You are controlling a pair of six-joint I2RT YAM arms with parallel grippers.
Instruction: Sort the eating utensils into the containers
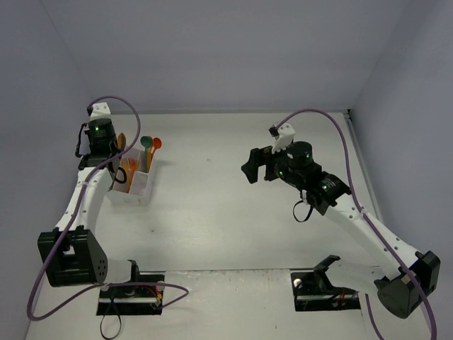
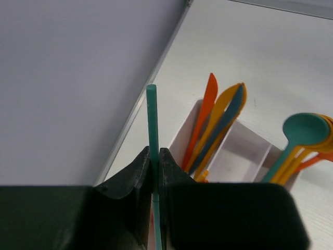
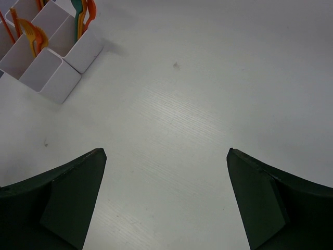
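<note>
My left gripper (image 2: 154, 153) is shut on a thin teal stick (image 2: 152, 117), which stands upright between the fingers. It hovers beside the far end of the white compartmented container (image 2: 237, 148). Orange, yellow and teal knives (image 2: 216, 117) lean in one compartment, and a teal spoon (image 2: 304, 127) with orange spoons leans in another. From above, the left gripper (image 1: 101, 145) is at the box's (image 1: 138, 188) far left corner. My right gripper (image 1: 252, 167) hangs open over bare table at mid-right, its jaws (image 3: 166, 156) wide apart and empty. The box (image 3: 57, 78) shows at that view's upper left.
The grey back wall and left wall stand close behind the box. The table's far edge runs just past the left gripper. Purple cables loop off both arms. The arm bases sit at the near edge.
</note>
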